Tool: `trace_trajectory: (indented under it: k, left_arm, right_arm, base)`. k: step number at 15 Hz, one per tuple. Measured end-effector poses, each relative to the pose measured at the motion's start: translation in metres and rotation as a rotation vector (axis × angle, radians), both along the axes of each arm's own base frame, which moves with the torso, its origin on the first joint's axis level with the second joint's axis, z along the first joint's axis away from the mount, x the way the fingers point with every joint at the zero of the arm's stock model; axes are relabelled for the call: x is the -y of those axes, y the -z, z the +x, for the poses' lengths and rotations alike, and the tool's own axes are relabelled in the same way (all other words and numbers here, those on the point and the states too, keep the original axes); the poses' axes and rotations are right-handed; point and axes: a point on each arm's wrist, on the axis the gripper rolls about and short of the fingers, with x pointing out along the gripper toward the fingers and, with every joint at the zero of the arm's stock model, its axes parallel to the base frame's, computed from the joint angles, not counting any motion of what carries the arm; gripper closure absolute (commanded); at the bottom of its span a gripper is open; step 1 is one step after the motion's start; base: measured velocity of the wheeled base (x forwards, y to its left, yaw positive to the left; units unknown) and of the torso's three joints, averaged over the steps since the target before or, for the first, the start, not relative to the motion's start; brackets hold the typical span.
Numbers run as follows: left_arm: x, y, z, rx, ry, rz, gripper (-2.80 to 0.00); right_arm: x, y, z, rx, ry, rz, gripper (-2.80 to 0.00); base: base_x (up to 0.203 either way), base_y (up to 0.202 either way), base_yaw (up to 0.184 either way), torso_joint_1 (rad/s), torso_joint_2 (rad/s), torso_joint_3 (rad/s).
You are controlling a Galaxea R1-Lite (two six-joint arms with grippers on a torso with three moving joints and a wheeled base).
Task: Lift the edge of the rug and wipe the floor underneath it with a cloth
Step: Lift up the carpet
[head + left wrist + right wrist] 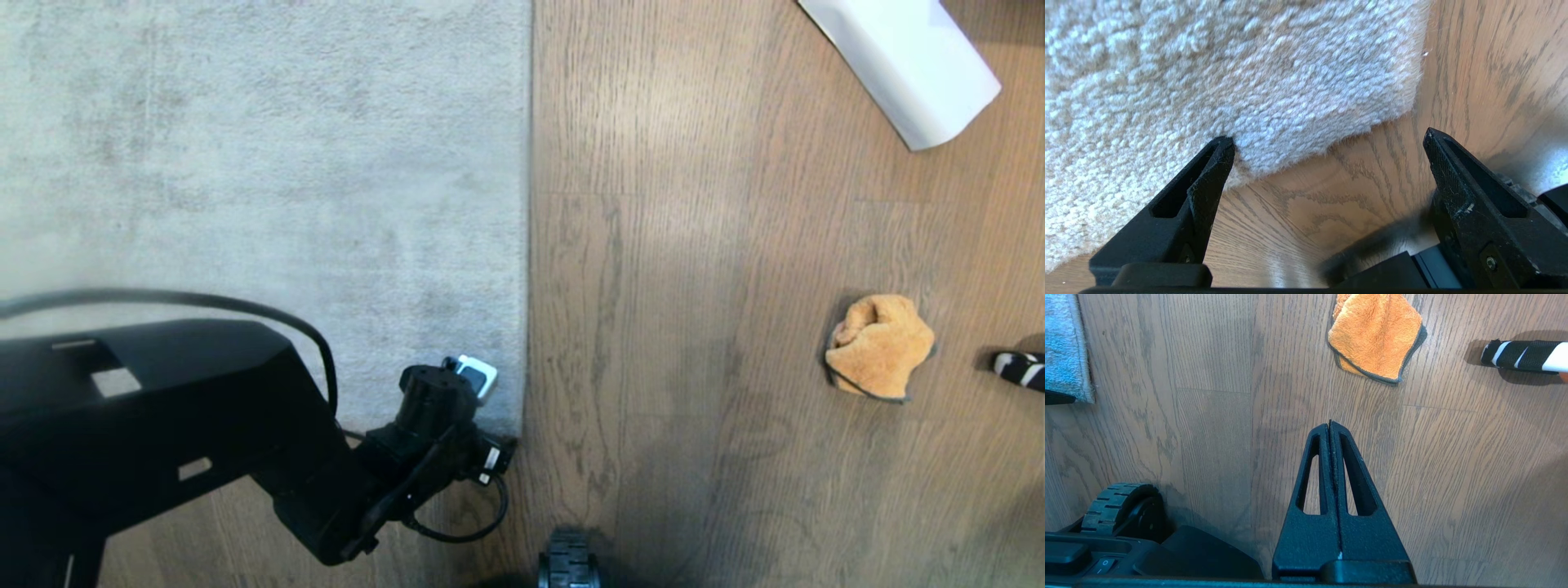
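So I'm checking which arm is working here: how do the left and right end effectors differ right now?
The left end effector is open, its jaws spread wide; the right end effector is shut, empty. The left one sits low at the rug edge, one finger against the pile; the right one hangs over bare floor, short of the cloth. Both have black, slotted fingers and hold nothing.

Pale grey rug edge [1331, 122] of short nubby pile, matt wood-grain floor [694, 327] with dark lines, fuzzy orange cloth [1376, 335] with dark trim, smooth white paper roll [906, 57]
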Motion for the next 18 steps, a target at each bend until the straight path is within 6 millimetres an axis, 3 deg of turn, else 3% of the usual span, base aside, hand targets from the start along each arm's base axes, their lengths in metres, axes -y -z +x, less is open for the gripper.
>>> trace_trajectory:
  k: [18]
  left_arm:
    - [0.0084,-0.0011,0.0002,0.005,0.022,0.064,-2.8]
  right_arm:
    - [0.0,0.0,0.0,0.0,0.0,0.0,0.0]
  base:
    - [0.0,0.0,0.0,0.0,0.0,0.0]
